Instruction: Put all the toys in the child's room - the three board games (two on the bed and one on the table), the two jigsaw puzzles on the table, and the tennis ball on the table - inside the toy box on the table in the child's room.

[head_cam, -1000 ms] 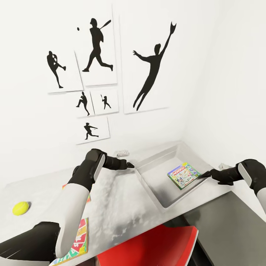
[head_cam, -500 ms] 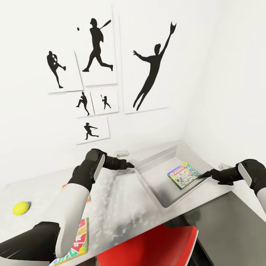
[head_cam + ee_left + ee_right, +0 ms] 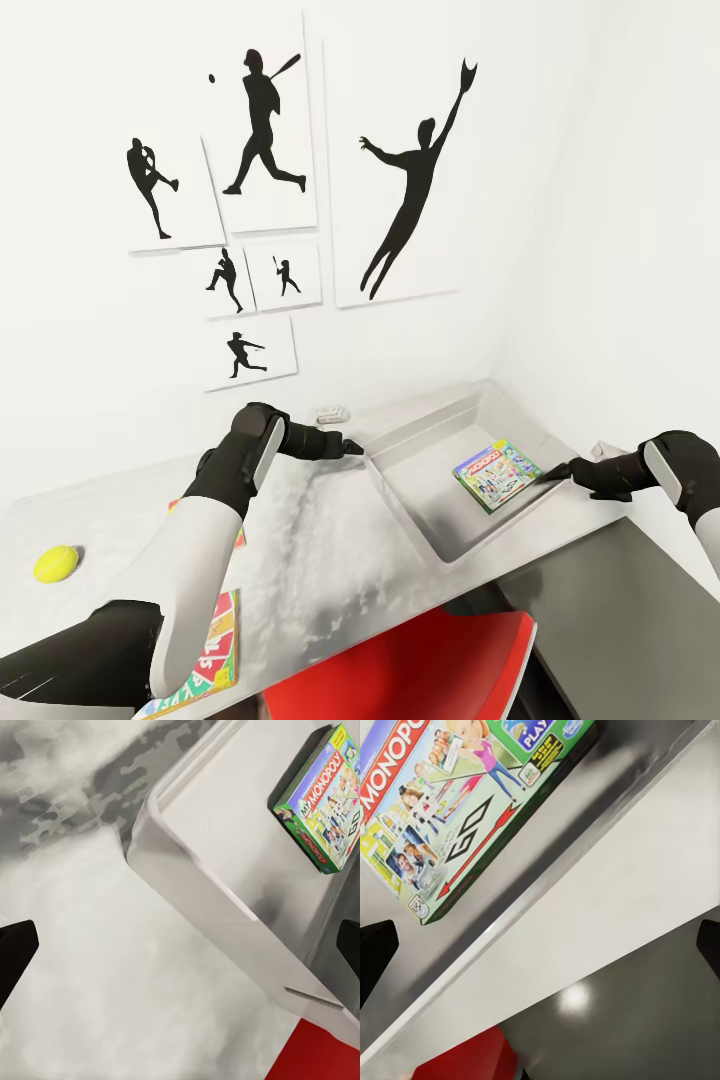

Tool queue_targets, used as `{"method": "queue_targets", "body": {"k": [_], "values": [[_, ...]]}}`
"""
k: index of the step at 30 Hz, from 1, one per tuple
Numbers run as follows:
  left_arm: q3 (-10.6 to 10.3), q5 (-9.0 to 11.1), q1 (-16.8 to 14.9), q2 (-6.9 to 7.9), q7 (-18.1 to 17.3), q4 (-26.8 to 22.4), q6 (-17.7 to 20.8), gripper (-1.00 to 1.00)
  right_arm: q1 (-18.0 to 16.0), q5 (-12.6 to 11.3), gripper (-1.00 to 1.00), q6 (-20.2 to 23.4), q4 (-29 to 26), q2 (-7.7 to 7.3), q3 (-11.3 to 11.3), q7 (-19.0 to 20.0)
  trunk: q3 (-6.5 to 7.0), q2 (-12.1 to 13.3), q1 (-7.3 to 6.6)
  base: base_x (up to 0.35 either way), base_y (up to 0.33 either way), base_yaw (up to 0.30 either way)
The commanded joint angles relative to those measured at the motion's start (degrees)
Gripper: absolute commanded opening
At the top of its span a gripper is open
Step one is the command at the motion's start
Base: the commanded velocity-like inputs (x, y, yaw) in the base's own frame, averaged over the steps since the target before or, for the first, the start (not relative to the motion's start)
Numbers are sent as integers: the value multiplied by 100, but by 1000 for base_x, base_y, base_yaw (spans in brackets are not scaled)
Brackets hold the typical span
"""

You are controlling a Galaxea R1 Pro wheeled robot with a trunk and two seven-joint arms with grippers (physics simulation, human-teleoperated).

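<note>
Head view: the grey toy box point(image 3: 415, 500) is seen on the pale counter point(image 3: 320, 560), set in the corner under the wall of black baseball silhouettes point(image 3: 410, 170). One board game point(image 3: 497, 474), a green Monopoly box, is laid flat on the floor of the toy box, toward its right wall. The right pincer point(image 3: 560, 470) is held at the right rim of the toy box, its tip just beside the edge of the game; from this camera it cannot be told whether the edge is touched. The left pincer point(image 3: 352, 447) is stretched over the counter, just beside the left wall of the toy box.

On the counter, far to the left, the yellow tennis ball point(image 3: 56, 563) is seen, well apart from the toy box. A flat colourful box point(image 3: 205, 645), game or puzzle, is partly covered by the left arm near the front edge, and a further orange edge point(image 3: 238, 537) is glimpsed behind that arm. A small pale object point(image 3: 332, 413) is set by the wall. A red chair point(image 3: 420, 665) is seen below the counter.

In the left wrist view the dark fingertips point(image 3: 15, 952) are spread wide with nothing between them, above the counter and the rim of the toy box point(image 3: 225, 900), the board game point(image 3: 324, 799) inside. In the right wrist view the fingertips point(image 3: 375, 952) are likewise spread wide and empty over the rim point(image 3: 555, 900), the board game point(image 3: 465, 802) being close beyond it.
</note>
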Motion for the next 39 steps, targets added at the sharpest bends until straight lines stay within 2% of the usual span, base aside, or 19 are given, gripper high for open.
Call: {"method": "queue_targets", "body": {"k": [1,19,23,26,30,39], "values": [[3,-58,-5,-2,-46,-5,16,100,-5,-19,100,31,-3,-1,-8,-2,-12,-12,4,0,0,0],[9,-58,-5,-2,-46,-4,16,100,-5,-58,100,31,-3,5,-15,5,-12,-12,4,0,0,-25],[11,-58,-5,-2,-46,-4,16,100,-5,-224,100,31,-3,4,-88,6,-12,-12,4,0,0,-33],[11,-58,-5,-2,-46,-4,16,100,-5,-490,100,29,-3,6,-208,-2,-12,-12,4,0,0,-14],[11,-58,-5,-2,-48,-4,16,100,-5,-688,100,27,-3,50,-280,-27,-12,-12,4,0,0,-5],[12,-58,-5,-2,-54,-5,16,100,-5,-775,100,22,-3,124,-325,-44,-12,-12,4,0,0,-1]]}}
